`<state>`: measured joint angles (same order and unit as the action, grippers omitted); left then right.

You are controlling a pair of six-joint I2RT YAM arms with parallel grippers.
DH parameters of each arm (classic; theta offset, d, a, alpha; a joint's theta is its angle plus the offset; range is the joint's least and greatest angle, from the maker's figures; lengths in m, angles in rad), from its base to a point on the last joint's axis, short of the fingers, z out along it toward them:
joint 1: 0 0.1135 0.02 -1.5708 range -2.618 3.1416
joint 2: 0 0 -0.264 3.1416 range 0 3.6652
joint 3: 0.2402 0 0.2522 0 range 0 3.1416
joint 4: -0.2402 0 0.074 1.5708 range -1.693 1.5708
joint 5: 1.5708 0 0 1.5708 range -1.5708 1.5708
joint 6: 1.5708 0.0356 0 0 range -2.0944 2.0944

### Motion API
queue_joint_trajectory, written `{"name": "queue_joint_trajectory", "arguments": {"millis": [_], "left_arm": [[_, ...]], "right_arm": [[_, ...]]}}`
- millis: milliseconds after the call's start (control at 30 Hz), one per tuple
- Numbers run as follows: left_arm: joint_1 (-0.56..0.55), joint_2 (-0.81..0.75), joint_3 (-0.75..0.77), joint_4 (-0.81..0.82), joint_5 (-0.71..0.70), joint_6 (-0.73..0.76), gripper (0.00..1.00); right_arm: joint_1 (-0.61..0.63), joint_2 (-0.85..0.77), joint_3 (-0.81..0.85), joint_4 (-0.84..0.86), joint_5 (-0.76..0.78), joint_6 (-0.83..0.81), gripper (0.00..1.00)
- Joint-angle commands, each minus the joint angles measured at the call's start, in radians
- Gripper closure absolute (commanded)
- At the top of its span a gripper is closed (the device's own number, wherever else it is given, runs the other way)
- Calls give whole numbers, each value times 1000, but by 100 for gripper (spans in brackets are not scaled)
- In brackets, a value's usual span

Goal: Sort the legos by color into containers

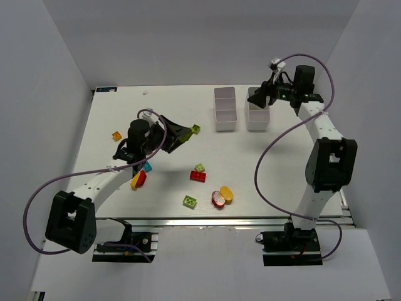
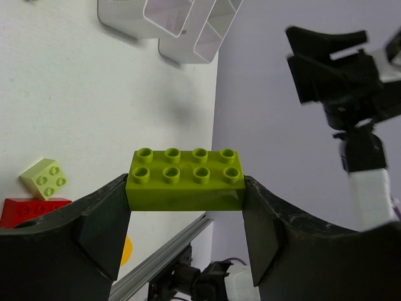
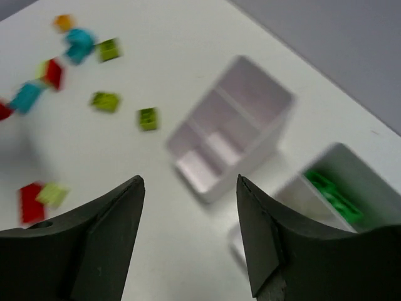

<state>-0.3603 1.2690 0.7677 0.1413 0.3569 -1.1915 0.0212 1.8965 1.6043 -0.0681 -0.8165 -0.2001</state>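
My left gripper [image 1: 190, 131] is shut on a lime 2x4 brick [image 2: 185, 179] and holds it above the table left of centre; the brick also shows in the top view [image 1: 197, 129]. My right gripper [image 1: 257, 98] is open and empty, hovering over the right white bin [image 1: 257, 117]. That bin holds dark green bricks [image 3: 332, 194] in one compartment. The left white bin [image 1: 225, 110] looks empty in the right wrist view [image 3: 232, 128]. Loose bricks lie on the table: a red one [image 1: 198, 176], lime ones [image 1: 200, 167] [image 1: 189, 201], an orange one [image 1: 116, 135] and a cyan one [image 1: 147, 167].
A yellow and red pair [image 1: 138, 179] lies beside my left arm. A red-and-white piece [image 1: 218, 199] and an orange piece [image 1: 227, 194] lie near the front edge. Grey walls enclose the table on three sides. The right arm's cable loops over the right side.
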Motion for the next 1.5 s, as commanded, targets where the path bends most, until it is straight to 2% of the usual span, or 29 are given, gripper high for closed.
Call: {"name": "queue_joint_trajectory", "arguments": {"millis": [0,67,100,133,167,200,233,300,500,600,767,1200,1400,1467], "left_arm": [[-25,20,44,18,22,47,82],[-34,30,42,67,30,24,82],[-34,32,32,92,37,9,82],[-35,35,28,116,46,-5,82],[-35,41,25,154,69,-26,82],[-37,44,25,170,83,-34,82],[-39,47,24,190,99,-42,82],[-39,49,16,259,145,-75,82],[-43,44,-19,362,258,-115,82],[-48,33,-37,373,296,-117,82],[-52,-2,-62,351,317,-99,82],[-75,-2,-82,380,332,-102,81],[-81,-3,-94,396,321,-109,81],[-83,-3,-97,402,320,-111,81]], "right_arm": [[81,-143,-80,-346,-408,-296,35],[155,-267,-192,-358,-398,-384,35],[178,-318,-331,-276,-394,-383,33],[212,-417,-399,-219,-398,-387,31],[227,-462,-464,-164,-411,-415,25],[239,-508,-577,-34,-405,-426,22],[259,-575,-627,28,-395,-439,18],[270,-608,-682,103,-378,-519,14],[298,-508,-558,14,-418,-549,15],[338,-498,-543,60,-403,-518,15],[401,-472,-531,262,-348,-382,16],[479,-392,-434,269,-320,-354,21],[511,-369,-414,241,-329,-351,31],[513,-367,-409,238,-338,-345,43]]}}
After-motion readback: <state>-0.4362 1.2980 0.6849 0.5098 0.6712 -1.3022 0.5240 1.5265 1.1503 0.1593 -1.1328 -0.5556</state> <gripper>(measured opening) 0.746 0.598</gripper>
